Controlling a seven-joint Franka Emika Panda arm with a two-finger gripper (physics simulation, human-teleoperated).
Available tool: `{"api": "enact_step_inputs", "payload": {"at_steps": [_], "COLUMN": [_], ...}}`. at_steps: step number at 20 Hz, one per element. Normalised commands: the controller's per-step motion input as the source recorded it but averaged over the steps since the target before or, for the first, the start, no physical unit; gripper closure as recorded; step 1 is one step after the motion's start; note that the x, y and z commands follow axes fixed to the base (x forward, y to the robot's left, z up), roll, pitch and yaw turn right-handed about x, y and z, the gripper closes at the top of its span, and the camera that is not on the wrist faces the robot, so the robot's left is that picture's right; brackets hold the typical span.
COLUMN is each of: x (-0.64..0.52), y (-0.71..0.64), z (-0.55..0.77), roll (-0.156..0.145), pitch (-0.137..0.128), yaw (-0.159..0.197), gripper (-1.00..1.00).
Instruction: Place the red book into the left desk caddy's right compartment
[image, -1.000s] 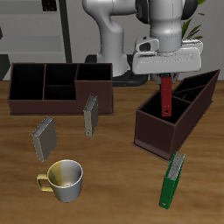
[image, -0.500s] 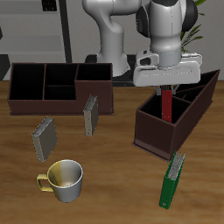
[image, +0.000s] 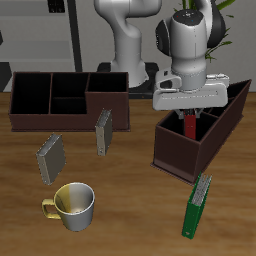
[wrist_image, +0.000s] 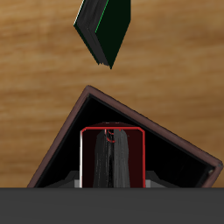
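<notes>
My gripper (image: 188, 110) is shut on the red book (image: 189, 125) and holds it upright above the left desk caddy (image: 176, 152), the dark brown box set diagonally to the table edge. The book's lower part is inside the caddy's large end section, below the rim. In the wrist view the red book (wrist_image: 112, 159) shows end-on with its dark grey pages, inside the dark corner compartment (wrist_image: 61, 162) of the caddy. I cannot tell whether the book touches the caddy's floor.
The other brown caddy (image: 100, 116) stands square to the table edge farther back. Two grey books (image: 50, 158) (image: 102, 132) stand in front of it. A white and yellow mug (image: 72, 204) and a green book (image: 198, 205) (wrist_image: 105, 26) are near the front edge.
My gripper has come down with the red book, so more of the book is now inside the diagonal caddy. Nothing else has moved.
</notes>
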Motion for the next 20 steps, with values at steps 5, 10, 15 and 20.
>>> {"api": "enact_step_inputs", "payload": {"at_steps": [5, 10, 15, 20], "x": [0.08, 0.04, -0.04, -0.06], "y": [-0.06, -0.10, 0.07, 0.03], "z": [-0.22, -0.10, 0.07, 0.08], "roll": [-0.012, -0.046, 0.027, 0.007], "pitch": [0.065, 0.034, 0.000, -0.017], "yaw": [0.007, -0.051, -0.003, 0.007], "gripper": [1.00, -1.00, -1.00, -1.00]}}
